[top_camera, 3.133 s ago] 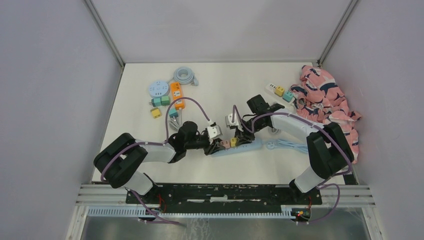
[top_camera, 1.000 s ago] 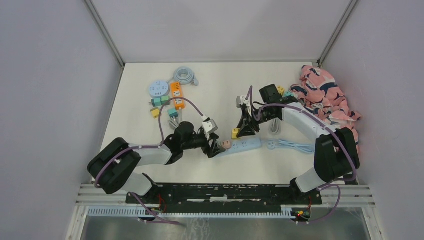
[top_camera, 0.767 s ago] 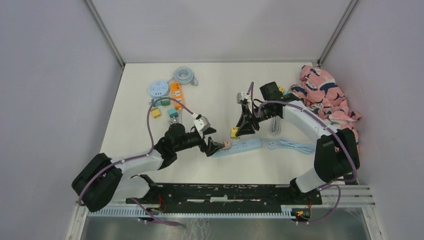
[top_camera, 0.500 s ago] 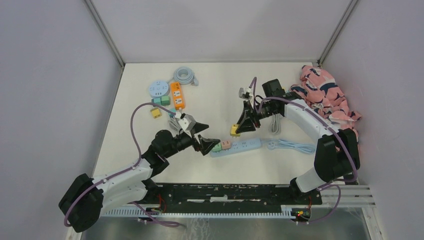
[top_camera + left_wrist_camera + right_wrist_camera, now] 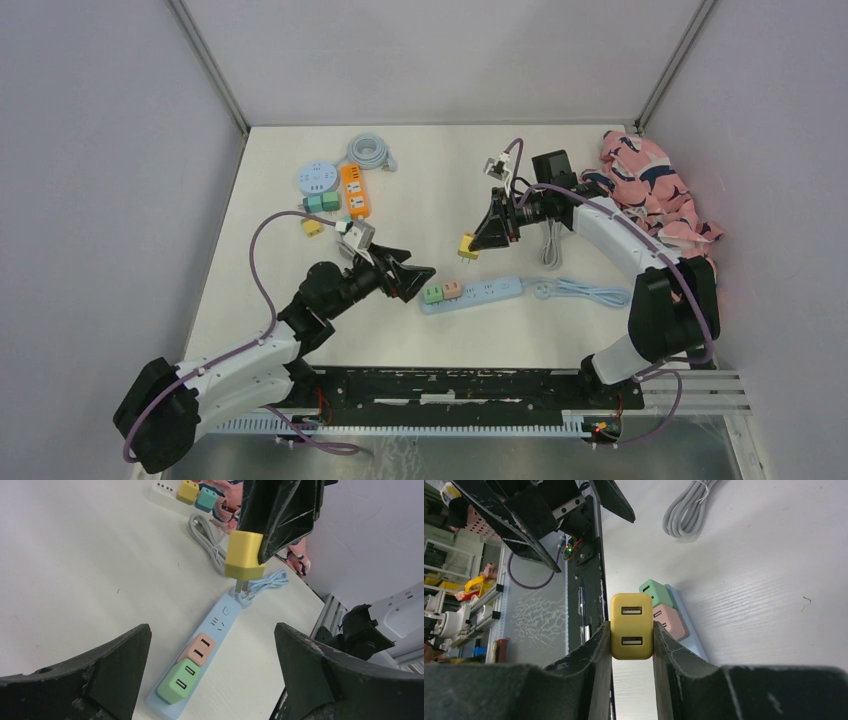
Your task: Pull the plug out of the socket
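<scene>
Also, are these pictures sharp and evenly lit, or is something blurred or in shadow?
Top external: even, soft light, faint shadows, all sharp. Left wrist: yellow plug sharp, the dark left fingers near the lens slightly soft. Right wrist: plug sharp, right fingers blurred toward the bottom edge, table bright.

Four socket units: a blue strip (image 5: 485, 290), an orange strip (image 5: 353, 190), a white strip (image 5: 161, 489) at two o'clock, a round hub (image 5: 317, 178) at eleven. Nine plugs (image 5: 433, 294) show, counting the yellow plug (image 5: 467, 246) held aloft. Four bundled cables (image 5: 370, 152). One patterned cloth (image 5: 655, 195) at two o'clock.
</scene>
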Motion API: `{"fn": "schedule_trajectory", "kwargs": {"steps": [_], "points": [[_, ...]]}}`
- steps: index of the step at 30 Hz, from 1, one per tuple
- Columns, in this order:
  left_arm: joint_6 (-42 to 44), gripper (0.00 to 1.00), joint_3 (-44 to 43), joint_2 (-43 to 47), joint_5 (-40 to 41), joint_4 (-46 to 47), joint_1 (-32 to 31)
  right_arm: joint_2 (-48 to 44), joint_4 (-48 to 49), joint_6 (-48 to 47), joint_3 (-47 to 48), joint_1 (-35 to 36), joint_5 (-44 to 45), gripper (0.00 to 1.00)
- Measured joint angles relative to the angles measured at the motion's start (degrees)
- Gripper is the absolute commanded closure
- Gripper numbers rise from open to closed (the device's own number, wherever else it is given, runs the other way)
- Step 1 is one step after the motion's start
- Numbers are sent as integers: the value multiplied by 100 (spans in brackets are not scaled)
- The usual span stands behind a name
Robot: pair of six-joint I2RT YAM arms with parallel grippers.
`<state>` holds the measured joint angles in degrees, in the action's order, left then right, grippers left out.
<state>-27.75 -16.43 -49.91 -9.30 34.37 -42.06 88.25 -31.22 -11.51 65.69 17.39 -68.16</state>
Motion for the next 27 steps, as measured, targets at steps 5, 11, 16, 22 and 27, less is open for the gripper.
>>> {"fn": "schedule_trajectory", "kwargs": {"steps": [5, 11, 16, 22, 27], "points": [[-280, 0, -50, -140, 260, -258, -2, 166, 251, 619, 0, -66, 2, 98], [-570, 1, -164, -343, 542, -431, 0, 503, 345, 1217, 0, -114, 35, 98], [-892, 0, -181, -531, 785, -466, 0, 649, 378, 1609, 9, -133, 96, 97], [-1198, 1, -321, -885, 1029, -638, 0, 960, 431, 2059, 96, -140, 151, 97], [-1346, 2, -540, -1117, 1056, -874, -2, 1104, 442, 2269, 96, -140, 249, 97]]}}
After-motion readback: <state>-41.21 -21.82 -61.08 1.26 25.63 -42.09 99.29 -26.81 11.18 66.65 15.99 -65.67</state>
